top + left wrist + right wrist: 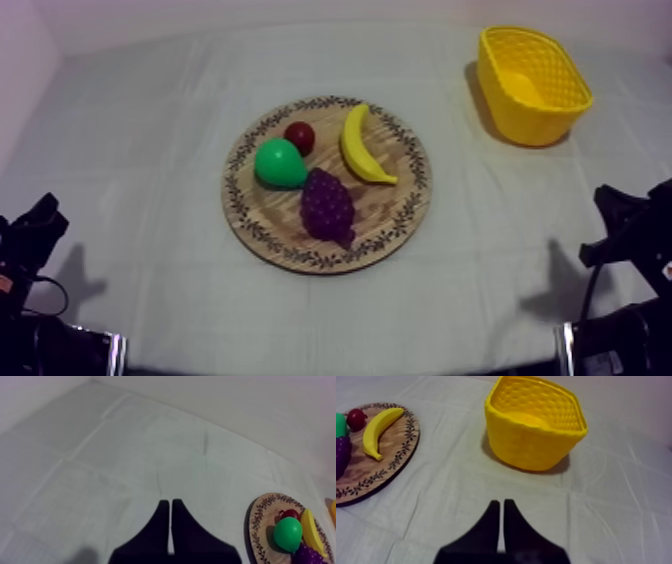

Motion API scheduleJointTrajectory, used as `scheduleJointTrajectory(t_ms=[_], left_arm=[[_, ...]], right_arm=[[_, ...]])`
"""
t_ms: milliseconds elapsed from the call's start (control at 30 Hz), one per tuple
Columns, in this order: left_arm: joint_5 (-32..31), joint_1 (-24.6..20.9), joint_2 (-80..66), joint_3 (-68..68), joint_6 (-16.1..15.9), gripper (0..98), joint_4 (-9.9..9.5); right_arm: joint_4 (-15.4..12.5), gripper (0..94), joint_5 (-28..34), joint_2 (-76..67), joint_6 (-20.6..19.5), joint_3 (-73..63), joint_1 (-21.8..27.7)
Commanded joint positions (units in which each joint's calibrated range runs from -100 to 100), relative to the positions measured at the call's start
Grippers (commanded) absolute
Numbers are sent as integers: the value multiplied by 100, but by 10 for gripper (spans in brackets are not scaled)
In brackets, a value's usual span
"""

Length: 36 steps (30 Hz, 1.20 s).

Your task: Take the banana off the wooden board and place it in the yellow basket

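While both arms sit low at the near edge of the table, you have the banana (364,147) lying on the wooden board (385,212), on the side nearer the yellow basket (520,120) and well apart from either gripper. It curves along the board's patterned rim. Its near tip is close to the bunch of grapes (328,205), the small red fruit (299,137) is just beside its far end, and the pear (279,164) lies beyond that.

The left gripper (170,502) has its two black fingers pressed together as a narrow wedge, holding nothing, over bare cloth (125,466). The board lies off to its right, with the banana across the board from it. The right gripper (501,502) is likewise closed on nothing and points toward the basket, which stands upright on the cloth ahead of it. The banana is farther off to this gripper's left. From above, you can see the basket at the table's far right corner, apart from the board.
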Motion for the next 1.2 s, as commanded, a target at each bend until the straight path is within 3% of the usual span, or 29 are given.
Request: scheduleJointTrajectory(t_ms=[0, 1167], left_arm=[[0, 2, -5, -1, 1, 1, 3], [0, 2, -5, -1, 1, 1, 3]], right_arm=[[0, 4, 1, -4, 3, 4, -2], [0, 4, 1, -4, 48, 4, -2]])
